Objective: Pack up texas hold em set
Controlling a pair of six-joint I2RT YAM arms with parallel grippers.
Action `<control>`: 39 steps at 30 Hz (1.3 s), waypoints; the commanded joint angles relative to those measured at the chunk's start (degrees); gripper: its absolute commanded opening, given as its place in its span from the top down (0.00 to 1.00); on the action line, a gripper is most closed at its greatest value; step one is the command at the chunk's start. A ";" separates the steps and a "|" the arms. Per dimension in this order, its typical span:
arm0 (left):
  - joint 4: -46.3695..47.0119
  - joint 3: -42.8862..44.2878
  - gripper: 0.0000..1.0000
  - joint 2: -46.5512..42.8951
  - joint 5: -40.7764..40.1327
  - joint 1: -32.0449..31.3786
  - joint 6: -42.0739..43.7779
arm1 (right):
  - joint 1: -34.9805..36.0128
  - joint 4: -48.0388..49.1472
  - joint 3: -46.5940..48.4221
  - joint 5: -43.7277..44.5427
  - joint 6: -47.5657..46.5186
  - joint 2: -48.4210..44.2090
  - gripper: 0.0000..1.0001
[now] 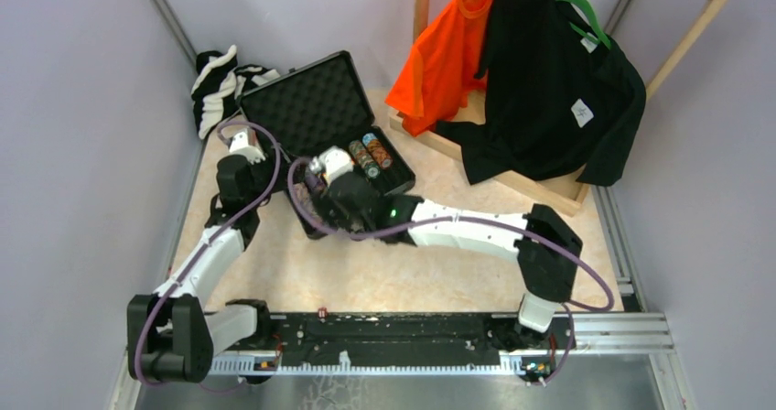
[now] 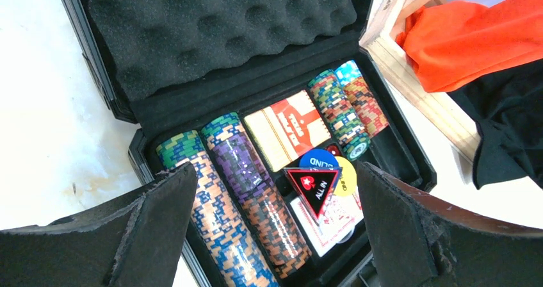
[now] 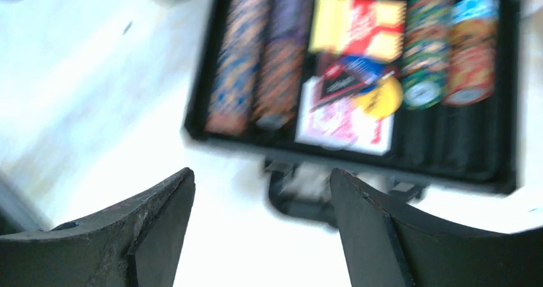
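The black briefcase (image 1: 311,108) lies open on the table with its foam-lined lid (image 2: 218,31) tilted back. In its base lie rows of poker chips (image 2: 256,191), a red card deck (image 2: 288,130), a blue disc (image 2: 318,161), a yellow disc (image 2: 346,175) and a black-red triangle (image 2: 315,188). My left gripper (image 2: 275,168) hangs open above the case's left end with nothing in it. At the case's front edge my right gripper (image 3: 261,172) is open and empty, just short of the handle (image 3: 294,200). The right wrist view is blurred.
An orange shirt (image 1: 448,53) and a black shirt (image 1: 549,90) hang on a wooden rack (image 1: 540,186) to the right of the case. A black-and-white striped cloth (image 1: 218,85) lies behind the case's left corner, against the left wall.
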 commanded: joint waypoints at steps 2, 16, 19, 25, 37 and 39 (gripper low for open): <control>-2.59 0.77 0.01 -3.36 0.73 0.42 -4.35 | 11.96 -5.72 -8.06 0.58 5.72 -4.40 0.25; -5.98 -0.68 0.01 -5.94 -4.93 0.57 -5.09 | 27.67 -8.13 -6.70 1.04 12.55 1.50 0.33; -5.60 -0.82 0.01 -5.56 -4.50 0.57 -4.93 | 29.04 -7.15 -7.04 -0.03 12.86 3.41 0.33; -5.30 -0.87 0.01 -5.48 -4.30 0.58 -4.35 | 29.20 -8.16 -5.03 -0.19 13.02 6.27 0.34; -5.43 -0.36 0.01 -5.74 -3.99 0.56 -3.89 | 28.36 -7.37 -1.88 -3.39 12.22 10.71 0.37; -5.42 -0.36 0.01 -5.63 -4.19 0.52 -3.88 | 27.79 -7.02 -1.94 -3.92 12.15 11.00 0.37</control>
